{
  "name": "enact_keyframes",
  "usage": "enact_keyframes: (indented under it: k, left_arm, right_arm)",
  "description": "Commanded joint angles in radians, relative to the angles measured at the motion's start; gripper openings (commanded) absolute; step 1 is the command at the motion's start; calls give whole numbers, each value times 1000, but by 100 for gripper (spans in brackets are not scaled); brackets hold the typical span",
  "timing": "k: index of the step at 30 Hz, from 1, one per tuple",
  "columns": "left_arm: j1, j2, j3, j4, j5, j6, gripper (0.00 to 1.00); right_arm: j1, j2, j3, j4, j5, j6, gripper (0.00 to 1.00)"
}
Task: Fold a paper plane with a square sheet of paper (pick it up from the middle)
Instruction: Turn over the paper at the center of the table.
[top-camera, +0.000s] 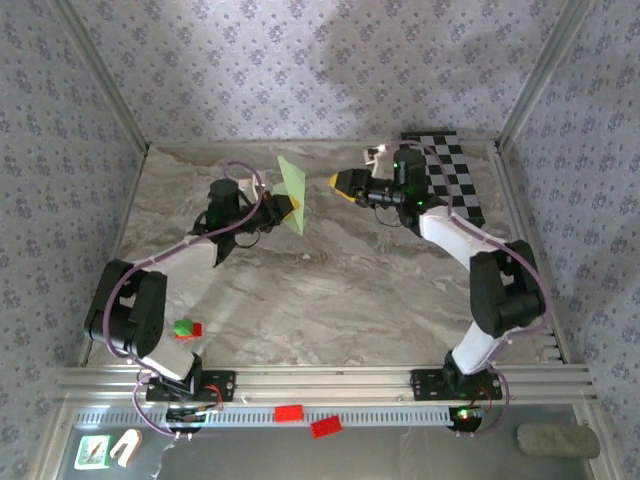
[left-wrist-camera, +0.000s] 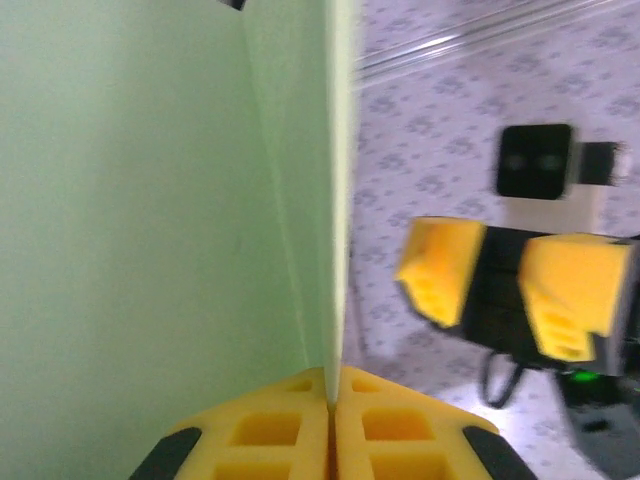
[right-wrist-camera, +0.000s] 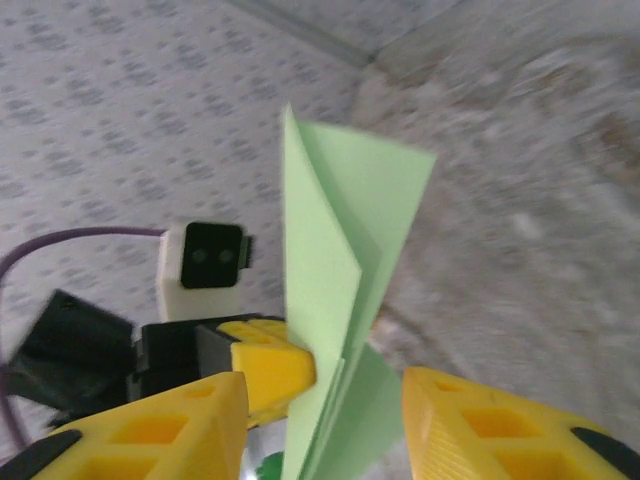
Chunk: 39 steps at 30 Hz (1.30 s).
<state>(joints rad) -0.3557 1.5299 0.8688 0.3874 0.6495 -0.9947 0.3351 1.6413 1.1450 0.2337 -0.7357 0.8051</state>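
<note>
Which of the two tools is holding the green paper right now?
The left tool: its jaws are pinched shut on the green paper, while the right tool stands open, gripping nothing.

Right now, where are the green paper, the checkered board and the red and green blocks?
green paper (top-camera: 293, 185): top view, its upper flap.
checkered board (top-camera: 455, 175): top view, its middle.
red and green blocks (top-camera: 188, 327): top view, their middle.

Light-green paper (top-camera: 292, 188): folded, pointed, upright, mid-air.

Left arm (top-camera: 175, 255), right arm (top-camera: 450, 235): white shells, black joints; purple cable (right-wrist-camera: 60, 243); yellow gripper fingers (right-wrist-camera: 170, 420), probably plastic.
</note>
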Motion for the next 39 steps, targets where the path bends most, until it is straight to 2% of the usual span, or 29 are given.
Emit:
enact_keyframes:
  k: [1,3,7,15,18,25,39]
  left_arm:
    - [-20,-72,124,-441,-153,316,10]
    - [-43,-70,199,-642,-279,435,11]
    - [-83,-41,312,-879,-496,565,10]
    - [-197,137,507,-1195,-1002,662,10]
    - [-227,231,559,-1269,-1123,651,10]
    - [-289,413,646,-1359,-1299,637,9]
    - [-372,660,760,-1388,-1413,609,10]
  right_arm:
    - [-4,-96,17,-317,210,-275,48]
    - [-10,-129,35,-419,310,-343,48]
    - [-23,-161,33,-484,435,-397,49]
    - [-36,-169,11,-474,463,-406,52]
    - [-41,-172,0,-476,484,-398,52]
    - [-70,-181,-22,-481,484,-368,52]
    - [-102,-196,-72,-480,468,-319,52]
